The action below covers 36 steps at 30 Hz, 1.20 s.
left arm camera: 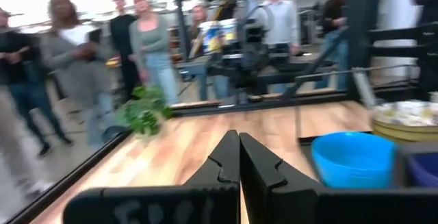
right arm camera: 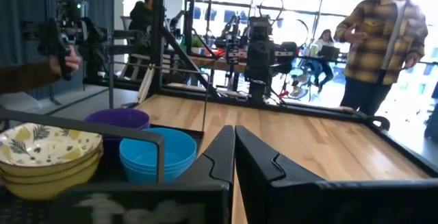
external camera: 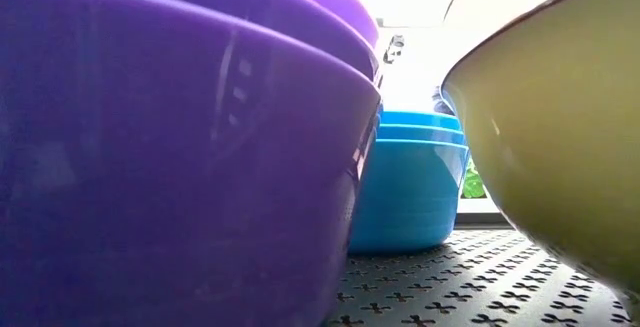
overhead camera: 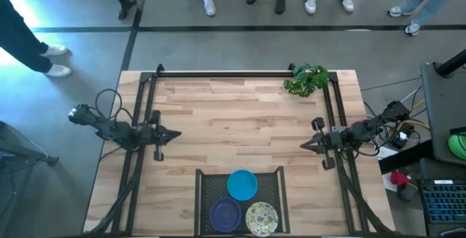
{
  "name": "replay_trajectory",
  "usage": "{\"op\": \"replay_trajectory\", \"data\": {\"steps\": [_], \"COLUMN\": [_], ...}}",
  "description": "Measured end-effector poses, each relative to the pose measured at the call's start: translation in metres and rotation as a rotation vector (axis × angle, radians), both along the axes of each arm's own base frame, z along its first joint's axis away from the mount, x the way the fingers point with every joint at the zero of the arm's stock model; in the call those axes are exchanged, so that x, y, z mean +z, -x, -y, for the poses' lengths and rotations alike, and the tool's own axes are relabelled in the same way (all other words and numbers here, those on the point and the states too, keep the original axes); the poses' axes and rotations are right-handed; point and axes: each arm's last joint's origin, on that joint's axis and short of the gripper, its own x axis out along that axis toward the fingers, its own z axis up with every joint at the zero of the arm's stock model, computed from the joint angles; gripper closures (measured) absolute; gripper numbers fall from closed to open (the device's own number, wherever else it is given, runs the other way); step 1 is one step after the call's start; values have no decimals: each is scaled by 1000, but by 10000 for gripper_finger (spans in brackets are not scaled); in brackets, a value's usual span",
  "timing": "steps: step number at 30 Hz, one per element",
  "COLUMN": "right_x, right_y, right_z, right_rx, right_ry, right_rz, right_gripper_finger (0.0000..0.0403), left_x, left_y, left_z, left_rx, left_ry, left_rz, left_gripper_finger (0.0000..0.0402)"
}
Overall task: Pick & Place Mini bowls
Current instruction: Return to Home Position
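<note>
Three stacks of mini bowls stand in a black wire-mesh tray (overhead camera: 204, 187) at the table's near edge: blue (overhead camera: 242, 184), purple (overhead camera: 225, 214) and cream with a green pattern (overhead camera: 261, 218). The low view shows them close up: purple (external camera: 170, 147), blue (external camera: 410, 182), cream (external camera: 550, 127). My left gripper (overhead camera: 178, 133) is shut and points level over the table's left side, away from the tray; its wrist view shows the shut fingers (left arm camera: 239, 136) and the blue bowls (left arm camera: 352, 157). My right gripper (overhead camera: 303, 144) is shut over the right side, fingers together (right arm camera: 235, 129), with nothing held.
A leafy green plant (overhead camera: 306, 80) lies at the far right corner of the table. A black frame (overhead camera: 218, 73) runs round the table's far edge and sides. Bare wood lies between the two arms. People stand beyond the far edge (left arm camera: 147, 39).
</note>
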Motion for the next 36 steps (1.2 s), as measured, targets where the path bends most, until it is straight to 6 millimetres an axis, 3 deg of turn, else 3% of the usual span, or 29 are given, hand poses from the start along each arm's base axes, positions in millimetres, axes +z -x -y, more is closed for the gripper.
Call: {"op": "replay_trajectory", "data": {"steps": [5, 36], "right_x": [0, 0], "right_y": [0, 0], "right_z": [0, 0], "right_rx": [-3, 3], "right_ry": [40, -69], "right_rz": [5, -13], "right_gripper_finger": [394, 394], "left_x": [0, -2], "left_y": [0, 0], "left_z": [-3, -2], "left_rx": [87, 90], "left_ry": [8, 10], "left_rz": [-5, -11], "left_gripper_finger": [402, 401]}}
